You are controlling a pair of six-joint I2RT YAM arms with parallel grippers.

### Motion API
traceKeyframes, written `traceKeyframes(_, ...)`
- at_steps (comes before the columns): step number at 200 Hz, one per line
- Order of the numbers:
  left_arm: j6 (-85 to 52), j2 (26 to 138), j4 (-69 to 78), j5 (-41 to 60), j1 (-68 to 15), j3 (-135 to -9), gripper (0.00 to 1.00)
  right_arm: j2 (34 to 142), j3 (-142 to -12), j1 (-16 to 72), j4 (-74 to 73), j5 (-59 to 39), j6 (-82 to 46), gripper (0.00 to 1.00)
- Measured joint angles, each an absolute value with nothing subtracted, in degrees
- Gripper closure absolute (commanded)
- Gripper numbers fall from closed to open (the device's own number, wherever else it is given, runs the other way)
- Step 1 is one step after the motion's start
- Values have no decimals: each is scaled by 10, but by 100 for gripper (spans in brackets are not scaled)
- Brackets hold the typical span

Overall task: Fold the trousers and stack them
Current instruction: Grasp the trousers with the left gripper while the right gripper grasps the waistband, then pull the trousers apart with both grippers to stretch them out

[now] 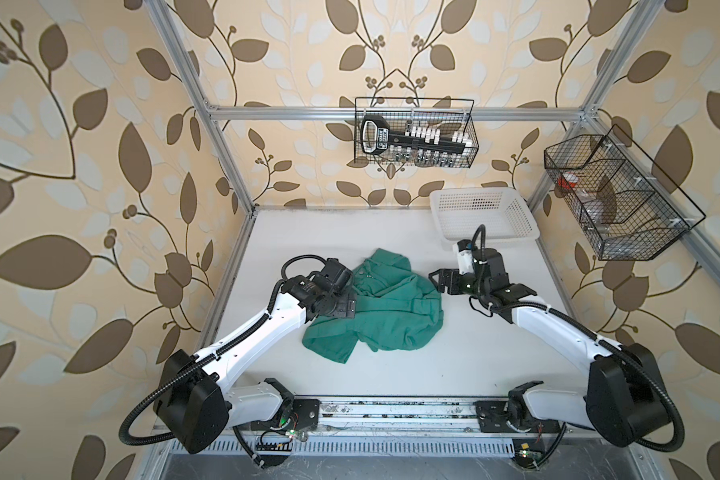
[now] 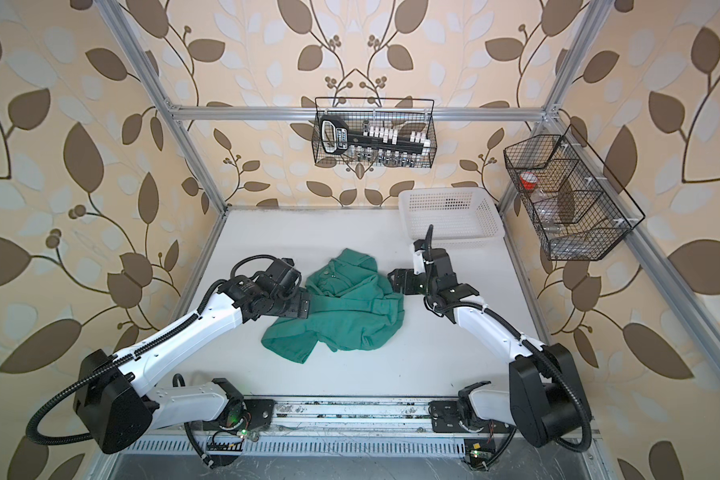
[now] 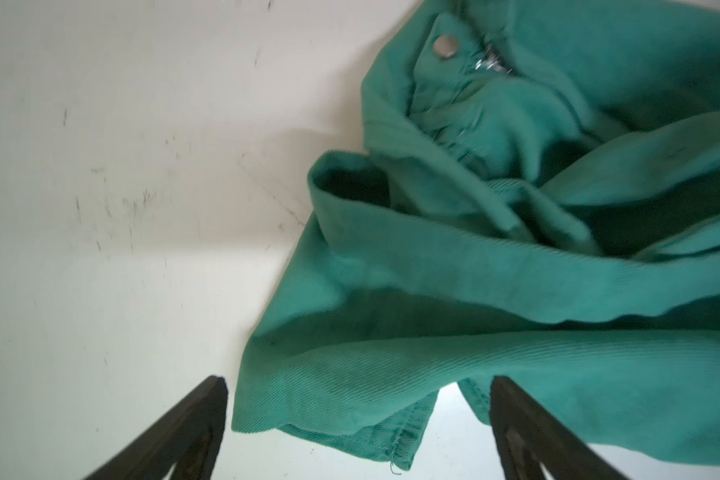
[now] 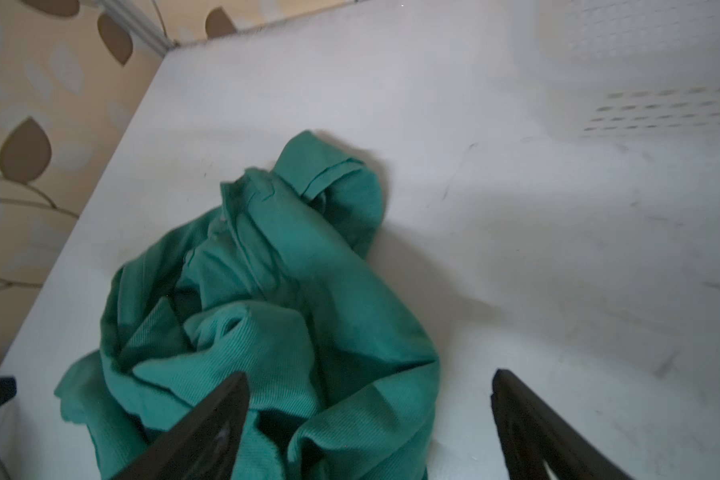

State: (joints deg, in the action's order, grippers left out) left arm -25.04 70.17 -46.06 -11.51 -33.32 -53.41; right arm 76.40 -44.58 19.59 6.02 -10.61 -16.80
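In both top views our trousers (image 1: 385, 309) lie crumpled on the table (image 1: 495, 353), no clear long axis; left gripper (image 1: 351, 308) over their left edge, right gripper (image 1: 438, 282) just beside. Left wrist: our jaws wide, edge between, ungripped. Right wrist: wide, empty.

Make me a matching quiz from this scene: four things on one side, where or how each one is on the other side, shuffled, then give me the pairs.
Things:
1. trousers
2. white basket
3. wire basket with the black tool
4. left claw

Places or states:
A. hangs on the back rail
B. open, at the heap's left edge
C. crumpled heap, mid-table
D. far right corner of the table

Pairs: 1-C, 2-D, 3-A, 4-B
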Motion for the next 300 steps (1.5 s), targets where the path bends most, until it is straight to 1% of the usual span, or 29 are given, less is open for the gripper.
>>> traceKeyframes(39, -295, 709, -433, -124, -324, -469, 1, 884, -495, 226, 83, -106, -108, 10)
traceKeyframes(79, -331, 766, -377, -119, -318, -439, 5, 959, -530, 231, 83, -102, -78, 14)
traceKeyframes(89, -336, 780, -363, -113, -318, -436, 7, 972, -535, 232, 83, -102, -73, 17)
traceKeyframes(99, -342, 791, -350, -107, -318, -434, 10, 984, -541, 233, 86, -104, -70, 22)
traceKeyframes(113, -349, 804, -336, -100, -318, -434, 14, 995, -545, 236, 84, -106, -67, 36)
traceKeyframes(131, -352, 818, -319, -86, -318, -434, 25, 997, -544, 239, 84, -110, -67, 52)
traceKeyframes(149, -351, 825, -304, -71, -318, -434, 39, 997, -544, 240, 79, -116, -77, 64)
traceKeyframes(171, -352, 851, -287, -57, -318, -434, 62, 997, -535, 240, 69, -123, -86, 85)
traceKeyframes(177, -351, 854, -286, -59, -318, -434, 68, 997, -531, 240, 65, -126, -89, 89)
traceKeyframes(181, -357, 854, -286, -59, -316, -434, 71, 997, -528, 240, 62, -127, -87, 93)
traceKeyframes(192, -351, 854, -283, -55, -314, -435, 83, 996, -521, 240, 57, -131, -95, 96)
traceKeyframes(198, -350, 854, -282, -52, -313, -435, 89, 996, -518, 240, 53, -133, -99, 100)
traceKeyframes(201, -356, 854, -280, -50, -314, -435, 94, 995, -516, 240, 51, -134, -98, 100)
traceKeyframes(207, -356, 854, -279, -47, -314, -437, 100, 993, -513, 240, 47, -135, -103, 100)
traceKeyframes(232, -347, 850, -283, -34, -314, -445, 100, 969, -498, 237, 43, -136, -114, 100)
traceKeyframes(258, -344, 816, -317, -35, -314, -474, 100, 913, -486, 218, 48, -140, -126, 100)
traceKeyframes(280, -330, 783, -363, -50, -314, -545, 100, 846, -486, 192, 52, -140, -135, 100)
traceKeyframes(300, -302, 763, -397, -78, -315, -639, 100, 780, -489, 166, 60, -139, -142, 100)
